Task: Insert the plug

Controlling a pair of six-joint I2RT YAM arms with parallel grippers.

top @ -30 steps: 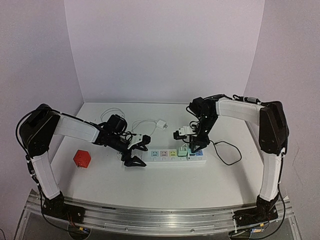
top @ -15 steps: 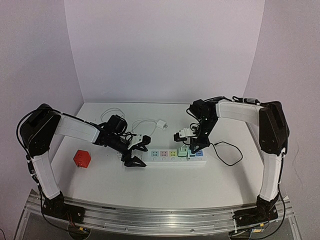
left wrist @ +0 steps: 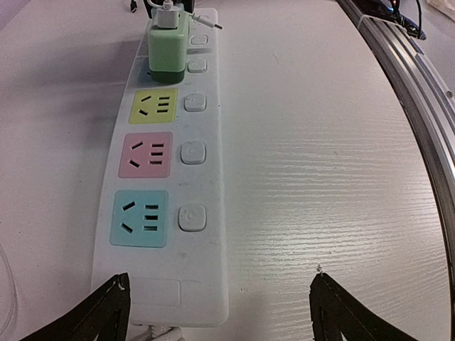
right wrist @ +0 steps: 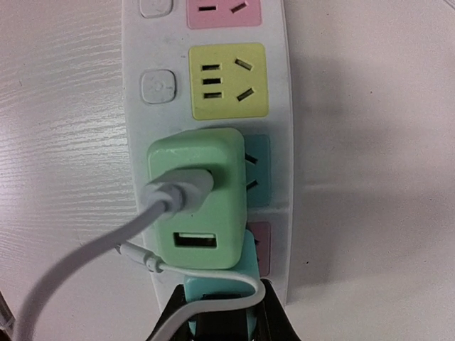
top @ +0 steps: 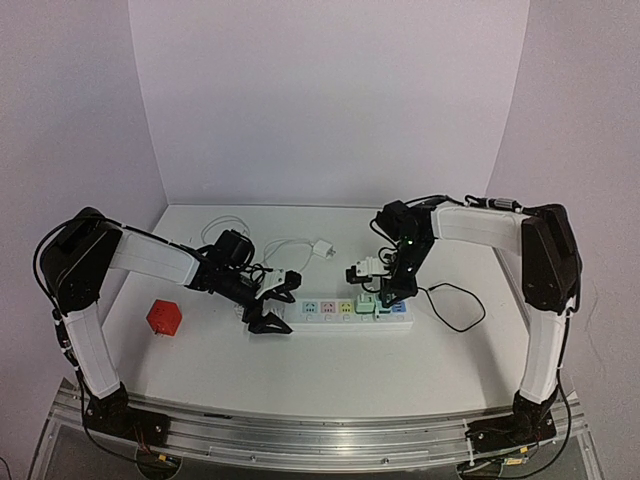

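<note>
My right gripper (top: pixel 392 288) had edged slightly downward, while my left gripper (left wrist: pixel 224 312) had stayed put, fingers spread wide astride the power strip's (left wrist: pixel 170 177) left end. The green plug (right wrist: pixel 195 199) stood in a socket near the strip's right end, seemingly seated. My right fingers were closed on another plug beside it. Next, I judged, came one firm downward press, then withdrawal.
</note>
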